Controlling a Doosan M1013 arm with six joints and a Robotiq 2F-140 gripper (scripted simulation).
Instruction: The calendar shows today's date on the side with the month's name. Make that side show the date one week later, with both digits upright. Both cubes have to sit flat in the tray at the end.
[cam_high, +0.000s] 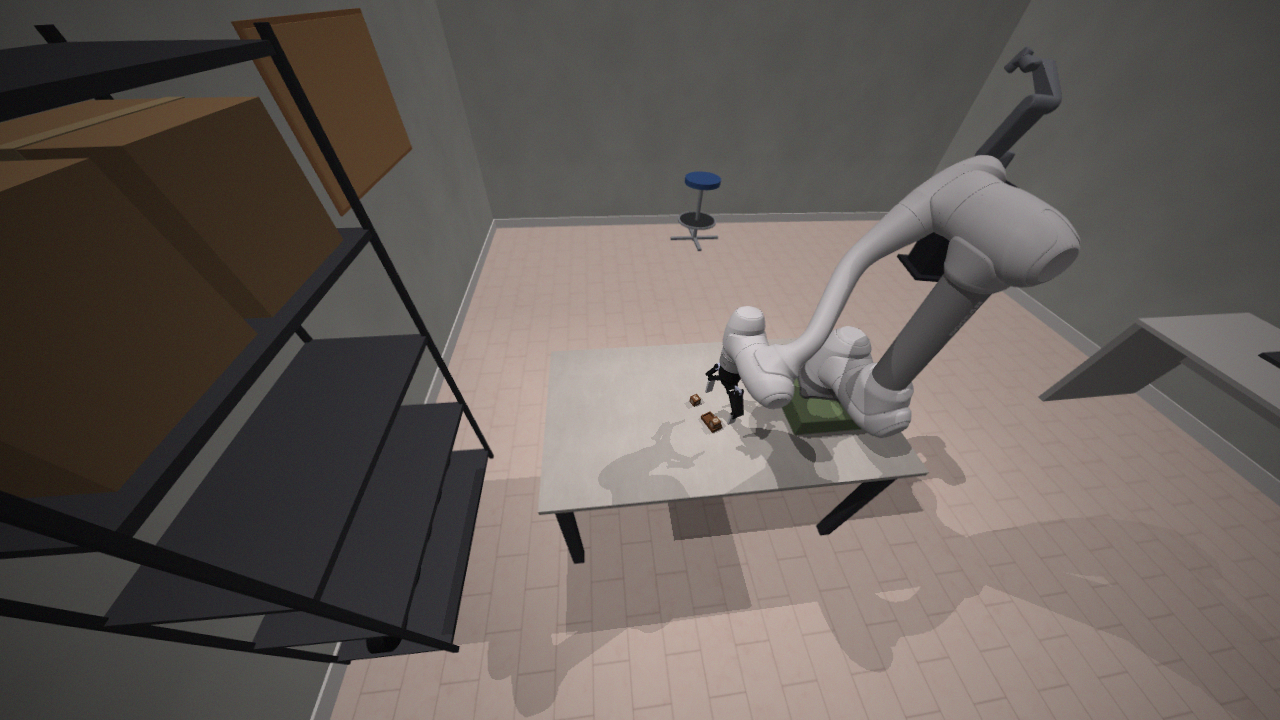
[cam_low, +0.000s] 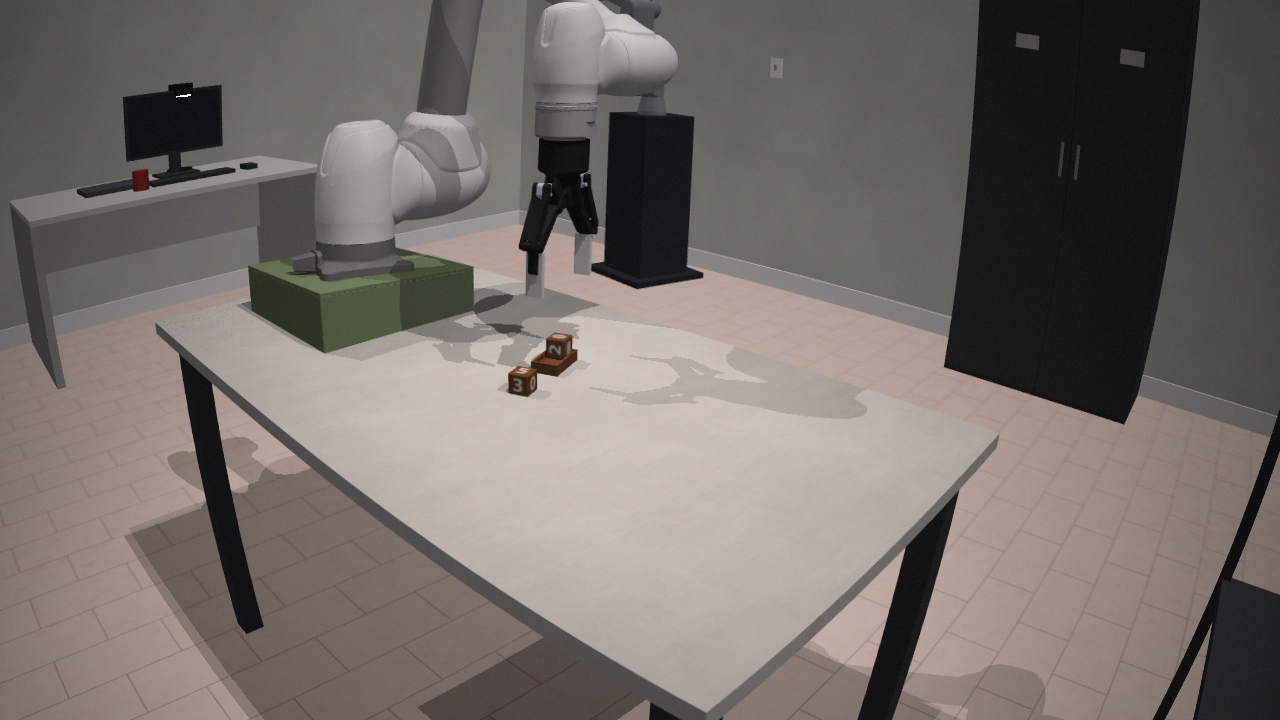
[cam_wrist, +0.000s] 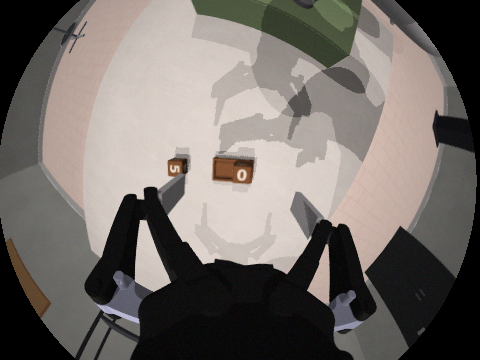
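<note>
Pale grey bench (cam_low: 680, 501) on black legs; white arm (cam_low: 384, 170) on a green base (cam_low: 295, 300), with a black hand (cam_low: 556, 259) and light grey fingertips (cam_low: 533, 284). Brown cubes (cam_low: 522, 381) with white digits and a brown tray (cam_low: 547, 363); floor (cam_low: 1056, 501) of pinkish tiles.

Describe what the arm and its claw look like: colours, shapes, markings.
The arm is glossy white with rounded, bulbous joints and grey bands, mounted on a green block. The claw is black, with two jointed linkage fingers ending in pale grey pads. No cables or markings show.
</note>
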